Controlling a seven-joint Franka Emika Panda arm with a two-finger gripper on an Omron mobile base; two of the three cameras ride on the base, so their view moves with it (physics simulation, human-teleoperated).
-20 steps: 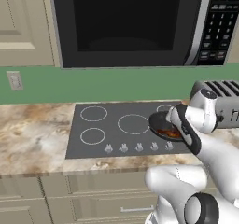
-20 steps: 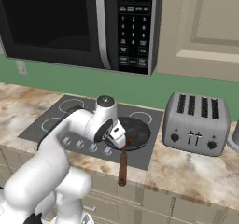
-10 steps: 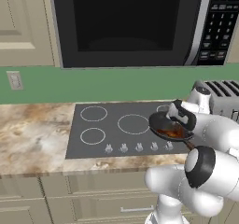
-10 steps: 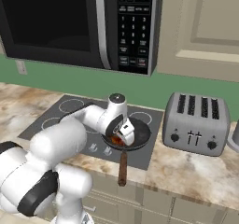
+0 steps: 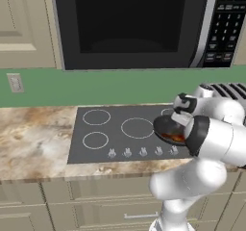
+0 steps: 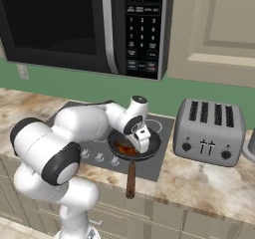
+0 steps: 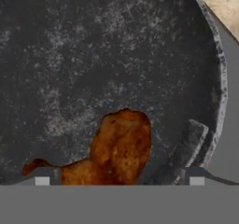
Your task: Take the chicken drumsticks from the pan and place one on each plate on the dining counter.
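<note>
The black pan sits on the right front burner of the cooktop, and its brown wooden handle sticks out over the counter edge. A glazed reddish-brown chicken drumstick lies inside it, also seen as drumstick and drumstick. I cannot tell a second drumstick apart from it. My gripper is down in the pan, open, with one fingertip on each side of the drumstick. The gripper points downward. The plates and the dining counter are out of view.
A black glass cooktop is set into a marbled counter. A silver toaster stands just right of the pan. A black microwave hangs above. My own elbow bulges in front of the pan.
My hand, already low at the pan, has moved sideways to the right over it. The elbow has swung forward and larger in both base views. The pan has not moved.
</note>
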